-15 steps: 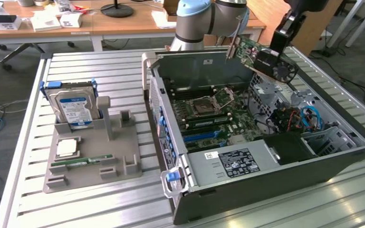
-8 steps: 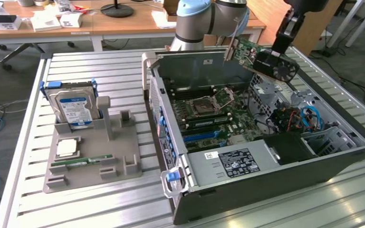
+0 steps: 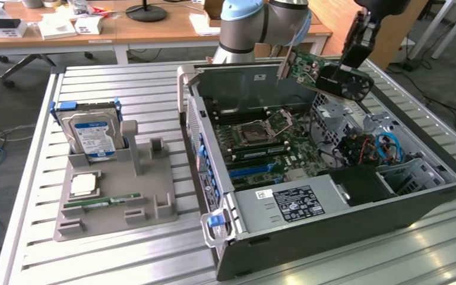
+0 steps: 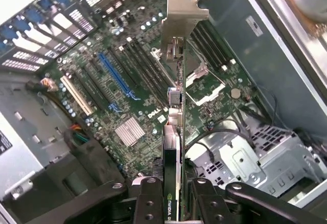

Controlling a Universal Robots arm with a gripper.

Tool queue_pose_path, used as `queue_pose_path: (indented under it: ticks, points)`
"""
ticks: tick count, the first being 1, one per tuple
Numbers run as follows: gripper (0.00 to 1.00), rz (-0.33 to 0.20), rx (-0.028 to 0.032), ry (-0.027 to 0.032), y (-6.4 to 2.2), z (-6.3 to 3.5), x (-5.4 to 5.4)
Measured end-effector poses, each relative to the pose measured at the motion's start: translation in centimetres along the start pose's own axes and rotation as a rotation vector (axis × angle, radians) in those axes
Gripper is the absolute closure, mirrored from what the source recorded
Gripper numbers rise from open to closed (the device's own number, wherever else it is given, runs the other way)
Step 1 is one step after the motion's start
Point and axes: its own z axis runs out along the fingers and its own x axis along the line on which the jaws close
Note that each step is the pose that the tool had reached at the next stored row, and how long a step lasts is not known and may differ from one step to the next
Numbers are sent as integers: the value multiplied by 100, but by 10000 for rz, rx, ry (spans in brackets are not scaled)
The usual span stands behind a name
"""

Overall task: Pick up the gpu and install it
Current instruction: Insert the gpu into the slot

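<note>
The gpu (image 3: 305,64) hangs tilted in the air over the back corner of the open computer case (image 3: 418,196), green board and black fan showing. My gripper (image 3: 342,68) is shut on it at the fan end. In the wrist view the gpu (image 4: 173,132) is seen edge-on, pinched between my black fingers (image 4: 148,199), and its silver bracket (image 4: 183,9) points away from me. Below it lies the motherboard (image 4: 127,96) with a blue slot (image 4: 116,74). The card is above the board and touches nothing there.
A grey holder (image 3: 113,205) on the slatted table, at the exterior view's left, carries a hard drive (image 3: 93,135), a green RAM stick (image 3: 101,203) and a CPU (image 3: 83,184). Inside the case are cables (image 3: 386,148), a drive cage (image 4: 255,157) and the power supply (image 3: 291,202).
</note>
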Motion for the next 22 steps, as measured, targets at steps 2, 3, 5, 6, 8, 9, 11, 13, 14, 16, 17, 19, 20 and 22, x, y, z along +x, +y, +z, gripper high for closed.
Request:
queue_pose_path:
  ticks: [2, 3, 5, 6, 8, 9, 11, 13, 14, 16, 17, 19, 20, 22]
  points:
    - [74, -359, -8, 11, 0, 1, 0]
    - [74, -539, -14, 16, 0, 2, 0]
    - [74, -909, -23, 28, 0, 3, 0]
    - [74, -1094, -26, 34, 0, 3, 0]
    - [74, -1454, -35, 46, 0, 4, 0]
    - [74, -1633, -40, 51, 0, 5, 0]
    - [74, -1992, -49, 63, 0, 6, 0]
    - [74, -2363, -58, 75, 0, 7, 0]
    - [74, -2543, -63, 81, 0, 8, 0]
    - [74, -2902, -71, 92, 0, 9, 0]
    - [74, -3082, -76, 98, 0, 10, 0]
    - [74, -3452, -85, 110, 0, 11, 0]
    - [74, -3637, -90, 116, 0, 11, 0]
    - [74, -3997, -98, 127, 0, 13, 0]
